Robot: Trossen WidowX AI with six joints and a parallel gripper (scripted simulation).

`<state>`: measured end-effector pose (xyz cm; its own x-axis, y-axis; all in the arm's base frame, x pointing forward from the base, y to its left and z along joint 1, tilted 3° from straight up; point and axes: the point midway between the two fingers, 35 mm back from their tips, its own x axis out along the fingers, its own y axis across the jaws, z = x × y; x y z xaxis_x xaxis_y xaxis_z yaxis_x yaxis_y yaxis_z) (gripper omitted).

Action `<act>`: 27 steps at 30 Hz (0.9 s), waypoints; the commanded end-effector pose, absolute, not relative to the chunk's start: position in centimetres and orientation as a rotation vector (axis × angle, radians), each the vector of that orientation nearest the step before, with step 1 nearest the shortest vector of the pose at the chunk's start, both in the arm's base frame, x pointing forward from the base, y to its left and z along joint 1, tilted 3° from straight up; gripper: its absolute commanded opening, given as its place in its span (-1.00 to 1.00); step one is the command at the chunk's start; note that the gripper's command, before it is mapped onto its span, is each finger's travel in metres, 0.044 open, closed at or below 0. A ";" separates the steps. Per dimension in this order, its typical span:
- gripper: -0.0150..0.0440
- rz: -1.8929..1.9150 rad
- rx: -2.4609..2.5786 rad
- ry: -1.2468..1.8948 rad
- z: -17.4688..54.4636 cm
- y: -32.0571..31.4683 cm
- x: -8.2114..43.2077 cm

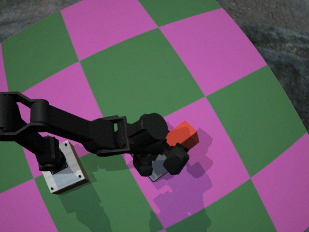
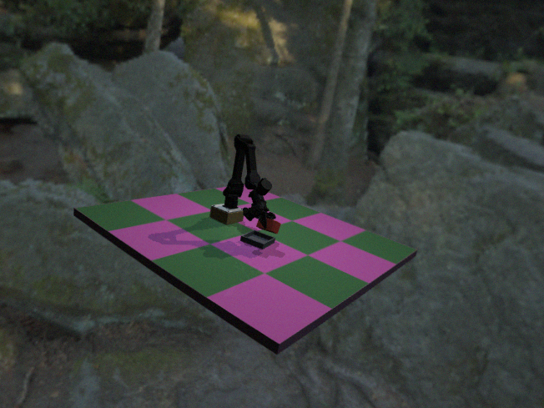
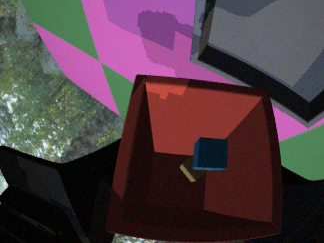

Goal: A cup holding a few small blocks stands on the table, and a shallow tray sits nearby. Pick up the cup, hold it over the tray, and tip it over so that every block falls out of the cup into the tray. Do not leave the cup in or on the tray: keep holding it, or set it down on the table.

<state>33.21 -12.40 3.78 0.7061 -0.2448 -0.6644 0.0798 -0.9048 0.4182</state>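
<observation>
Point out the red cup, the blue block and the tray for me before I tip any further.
red cup (image 1: 181, 134) (image 2: 270, 225) (image 3: 200, 115): top, exterior, wrist; side walls, inner in wrist
blue block (image 3: 210, 153): wrist; upper face
tray (image 1: 160, 176) (image 2: 258, 245) (image 3: 255, 84): top, exterior, wrist; walls

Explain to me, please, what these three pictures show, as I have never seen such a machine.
It is one black jointed robot arm on a pale block, ending in a two-fingered gripper. One picture looks down from above, one from farther off to the side, and one from the arm's wrist. The gripper is closed on a red cup, tilted above the pink and green checkered table. A dark shallow tray lies there. Inside the cup are a blue block and a yellowish one.
</observation>
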 end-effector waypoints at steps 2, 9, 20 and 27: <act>-0.49 -1.072 2.584 -0.189 3.8 -12.5 33.3; -0.49 -1.097 2.718 -0.281 3.7 -12.5 33.4; -0.49 -1.129 2.926 -0.439 3.5 -12.5 33.5; -0.49 -1.131 2.954 -0.462 3.5 -12.5 33.6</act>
<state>33.50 -12.38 3.45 0.7068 -0.2425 -0.6646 -0.2764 -0.9594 0.0562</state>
